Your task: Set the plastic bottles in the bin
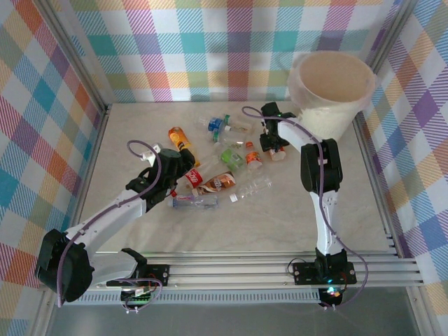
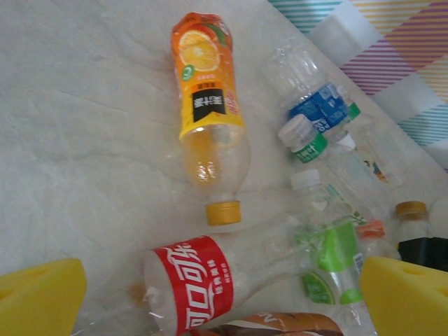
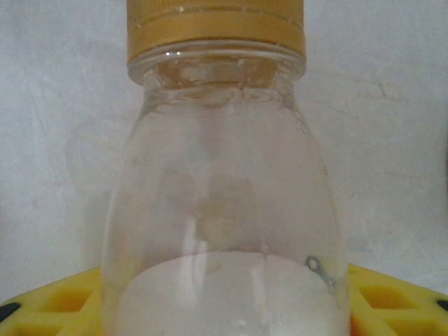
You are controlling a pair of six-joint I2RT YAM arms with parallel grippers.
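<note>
Several plastic bottles lie scattered mid-table: an orange juice bottle [image 1: 178,137] [image 2: 208,105], a red-labelled clear one [image 1: 194,178] [image 2: 196,283], a green-labelled one [image 1: 231,157] [image 2: 334,259] and a blue-labelled one [image 1: 217,126] [image 2: 318,105]. My left gripper [image 1: 183,162] [image 2: 224,294] hangs open high above the table, a yellow pad on either side. My right gripper [image 1: 274,147] [image 3: 224,311] is shut on a clear bottle [image 3: 224,210] with a gold cap [image 3: 215,28], low over the table beside the bin [image 1: 330,87], a big cream bucket at the back right.
More bottles lie near the front of the pile: a brown-labelled one [image 1: 217,183], a clear one [image 1: 253,186] and a flattened one [image 1: 196,201]. Checked cloth walls [image 1: 49,126] enclose the table on three sides. A metal rail [image 1: 245,269] runs along the near edge.
</note>
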